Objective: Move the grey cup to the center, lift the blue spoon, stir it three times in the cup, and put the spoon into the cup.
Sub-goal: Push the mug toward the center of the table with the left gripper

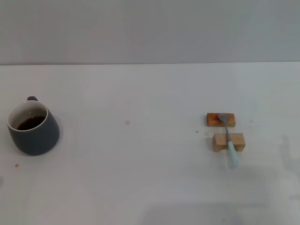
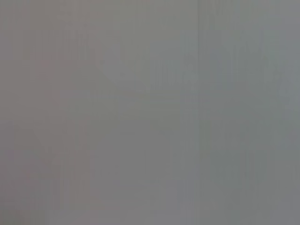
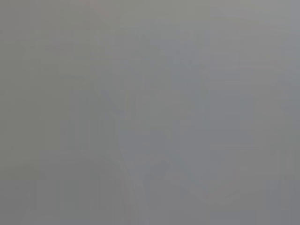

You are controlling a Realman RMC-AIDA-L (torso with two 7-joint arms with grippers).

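A: Where are the grippers?

B: Neither one shows. The head view has no arm in it on the left or the right side, and both wrist views give only a flat, featureless grey field. So whether the left gripper or the right gripper stands wide, narrow or closed on something cannot be told.

A: Then what lies on the work surface?

B: A plain white table runs up to a pale grey wall. On the robot's left, close to that edge of the head view, stands the grey cup, a squat dark slate-grey ceramic mug with a white inside. It is upright, its loop handle points away from the robot toward the wall, and dark brown liquid sits low inside it.

A: And the spoon?

B: Well apart from the mug, over on the robot's right. The blue spoon, a slim piece with a pale light-blue handle and a grey metal bowl, lies across two small wooden blocks. Its bowl rests on the farther, darker orange-brown block, its neck crosses the nearer, lighter tan block, and the blue handle end juts past that block toward the robot. The two blocks sit just beside one another with a narrow gap between them.

A: Anything between mug and spoon?

B: Only a tiny pinkish speck on the table, roughly midway. A small brownish fleck lies near the mug's base, on the side toward the robot.
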